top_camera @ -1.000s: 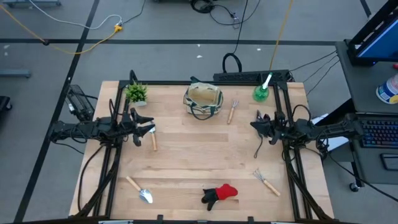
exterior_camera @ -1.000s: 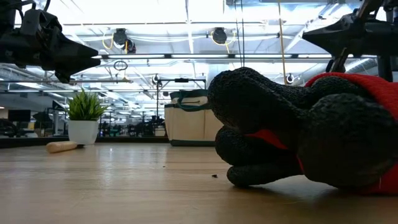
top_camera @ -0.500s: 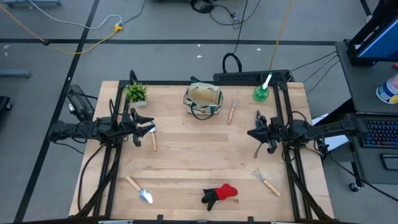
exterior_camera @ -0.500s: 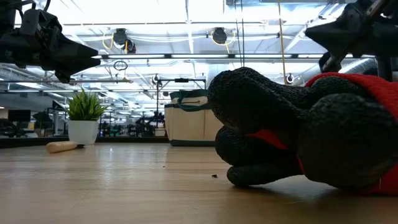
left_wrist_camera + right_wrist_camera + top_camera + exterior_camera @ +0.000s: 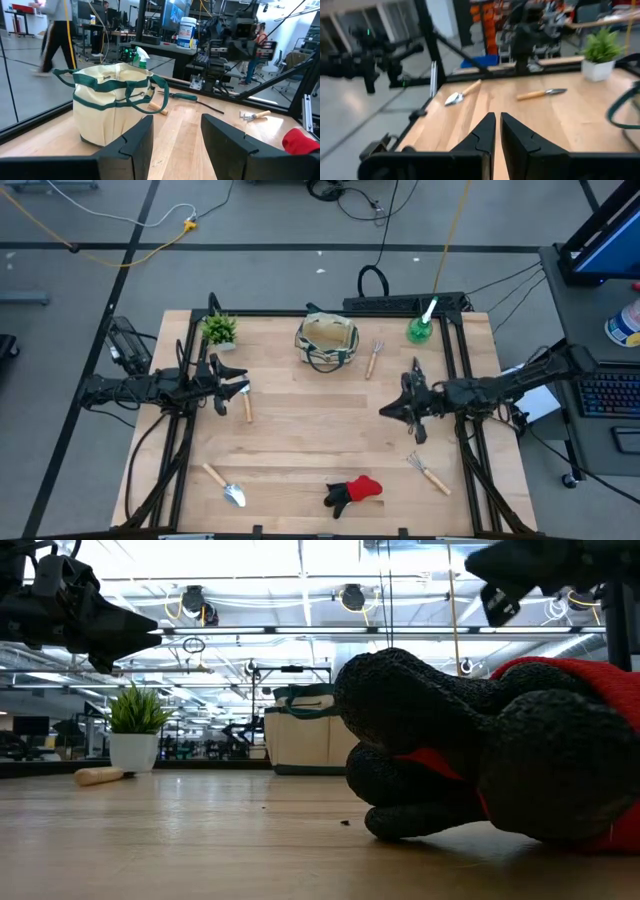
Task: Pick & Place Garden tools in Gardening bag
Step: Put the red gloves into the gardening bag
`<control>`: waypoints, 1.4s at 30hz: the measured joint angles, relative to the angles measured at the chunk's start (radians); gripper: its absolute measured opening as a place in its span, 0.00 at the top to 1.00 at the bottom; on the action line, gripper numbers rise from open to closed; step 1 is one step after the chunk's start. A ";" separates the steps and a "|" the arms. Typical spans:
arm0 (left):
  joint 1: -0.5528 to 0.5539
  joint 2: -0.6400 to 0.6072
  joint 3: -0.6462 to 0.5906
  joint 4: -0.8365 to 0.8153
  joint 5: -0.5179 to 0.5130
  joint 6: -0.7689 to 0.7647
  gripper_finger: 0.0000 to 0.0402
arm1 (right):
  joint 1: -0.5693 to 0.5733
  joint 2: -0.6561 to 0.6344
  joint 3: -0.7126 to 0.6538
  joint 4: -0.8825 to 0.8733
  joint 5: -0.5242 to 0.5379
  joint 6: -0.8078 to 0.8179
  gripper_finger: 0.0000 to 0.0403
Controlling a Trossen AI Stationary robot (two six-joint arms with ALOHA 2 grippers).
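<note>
Red-black glove [image 5: 354, 491] lies at the near edge of the bench [image 5: 320, 430], trowel [image 5: 224, 485] to its left, hand rake [image 5: 428, 471] to its right. Right gripper [image 5: 388, 410] hangs over the bench's right-middle — fingers nearly clenched, grasping nothing. Left gripper [image 5: 243, 388] waits at the left side, fingers released. Gardening bag [image 5: 327, 341] stands at the far edge, fork [image 5: 374, 358] just beside it.

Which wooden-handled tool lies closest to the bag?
The small fork, lying just right of the bag. The trowel and hand rake lie near the front edge, far from it.
</note>
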 joint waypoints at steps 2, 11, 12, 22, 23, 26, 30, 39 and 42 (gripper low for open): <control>0.000 0.000 0.000 -0.001 0.000 0.003 0.58 | 0.028 0.078 0.060 -0.024 0.002 -0.025 0.94; 0.000 0.000 0.000 -0.002 0.000 0.024 0.58 | 0.143 0.348 0.360 -0.302 0.078 -0.124 0.94; 0.000 0.000 0.000 -0.002 0.000 0.023 0.58 | 0.152 0.367 0.385 -0.319 0.080 -0.129 0.94; 0.000 0.000 0.000 -0.003 0.002 0.023 0.58 | 0.223 0.533 0.578 -0.416 0.088 -0.132 0.94; 0.000 0.000 0.000 -0.003 0.002 0.024 0.58 | 0.231 0.551 0.602 -0.448 0.103 -0.132 0.94; 0.000 0.000 0.000 -0.003 0.003 0.024 0.58 | 0.255 0.599 0.675 -0.554 0.130 -0.132 0.94; 0.000 0.000 0.000 -0.003 0.003 0.025 0.58 | 0.277 0.667 0.758 -0.655 0.131 -0.131 0.91; 0.000 0.000 0.000 -0.003 0.003 0.025 0.58 | 0.315 0.724 0.822 -0.683 0.131 -0.084 0.75; 0.000 0.000 0.000 -0.003 0.003 0.026 0.58 | 0.320 0.724 0.822 -0.692 0.128 -0.037 0.68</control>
